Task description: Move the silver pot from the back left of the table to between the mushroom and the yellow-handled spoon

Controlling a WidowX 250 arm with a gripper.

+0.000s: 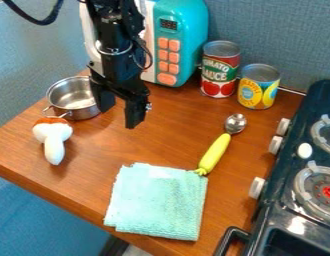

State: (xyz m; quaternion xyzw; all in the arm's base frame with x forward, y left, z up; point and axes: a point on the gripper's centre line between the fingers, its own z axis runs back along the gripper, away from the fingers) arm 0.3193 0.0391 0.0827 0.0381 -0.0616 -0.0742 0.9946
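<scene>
The black claw [119,114] hangs over the wooden tabletop [151,147] with its two fingers spread apart and nothing between them. Just left of the claw in the view is the small metal pot [71,95]; one finger overlaps its rim, and whether they touch I cannot tell. Lower left of the claw lies a white, mushroom-like toy [53,140] with orange-red at its top, close to the pot. Below the claw is a folded mint-green cloth [157,202], and to the claw's lower right a spoon [214,152] with a yellow-green handle slants towards the cloth's upper corner. Behind the claw stands a teal and white toy microwave [184,30]; to its upper right, a red-labelled can [220,70] and a yellow-labelled can [258,87] stand upright; farther right is a dark stove [298,150]
</scene>
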